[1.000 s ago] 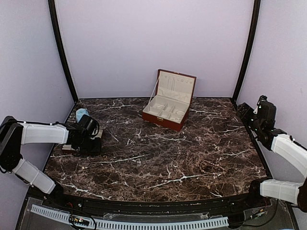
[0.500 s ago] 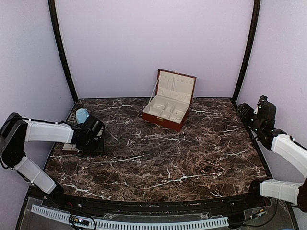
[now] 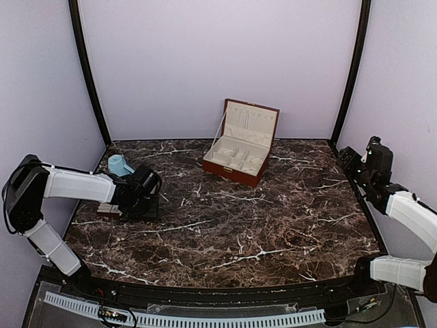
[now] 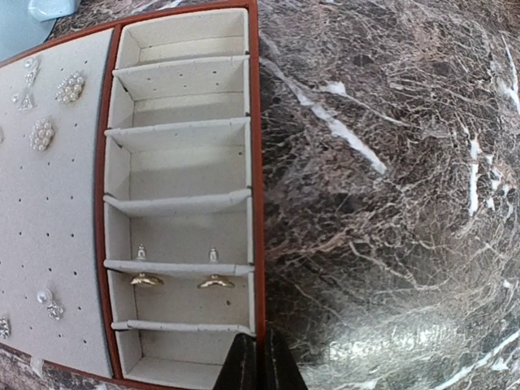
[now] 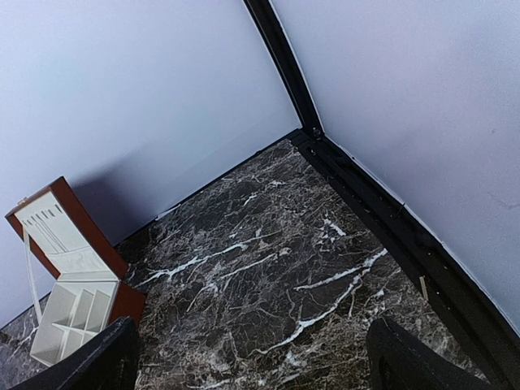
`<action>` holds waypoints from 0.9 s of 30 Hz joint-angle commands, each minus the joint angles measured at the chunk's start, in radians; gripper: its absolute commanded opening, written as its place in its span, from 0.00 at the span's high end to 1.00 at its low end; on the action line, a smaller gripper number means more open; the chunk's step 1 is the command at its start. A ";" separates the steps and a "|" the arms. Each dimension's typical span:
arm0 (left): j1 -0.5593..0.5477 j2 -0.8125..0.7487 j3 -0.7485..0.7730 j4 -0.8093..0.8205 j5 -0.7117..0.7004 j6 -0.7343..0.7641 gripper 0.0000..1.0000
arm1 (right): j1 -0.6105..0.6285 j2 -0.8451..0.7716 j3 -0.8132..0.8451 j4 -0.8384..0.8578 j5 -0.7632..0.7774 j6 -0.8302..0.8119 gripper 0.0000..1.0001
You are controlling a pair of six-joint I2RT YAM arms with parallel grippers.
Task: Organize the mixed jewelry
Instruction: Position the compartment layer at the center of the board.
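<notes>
The left gripper (image 4: 260, 366) is drawn in narrow. Its two dark fingers (image 4: 242, 367) sit either side of the red-brown rim of the compartment tray (image 4: 254, 122), at the 6 o'clock edge of the wrist view, and appear to pinch that rim.

Toward 11 o'clock from the fingertips, in the second slot up, two gold rings (image 4: 146, 280) lie side by side. Two small studs (image 4: 211, 255) are seated along the divider just above them. At 9 o'clock is the tray's flat perforated pad (image 4: 49, 211). It carries pearl cluster earrings (image 4: 70, 86) near its 12 o'clock end and a few more pieces near its 7 o'clock corner, which are too small to name. A blue cup (image 4: 45, 6) shows at the 11 o'clock corner, just beside the tray.

In the overhead view, the tray and left gripper sit at 9 o'clock on the marble table (image 3: 239, 225). The red-brown jewelry box (image 3: 239, 147) stands open at 12 o'clock with its lid upright, well apart from the tray.

The right gripper (image 5: 250, 345) hangs at the table's 3 o'clock edge with its fingers spread wide, gripping nothing.
</notes>
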 commanded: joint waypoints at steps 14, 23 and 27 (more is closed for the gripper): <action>-0.203 0.213 0.213 0.015 0.093 -0.093 1.00 | -0.004 -0.011 -0.008 0.010 0.017 0.000 0.02; -0.307 0.272 0.310 0.015 0.153 -0.134 1.00 | -0.004 -0.011 -0.018 0.014 0.022 -0.002 0.02; -0.337 0.314 0.345 0.032 0.192 -0.139 1.00 | -0.003 -0.011 -0.022 0.015 0.021 -0.001 0.02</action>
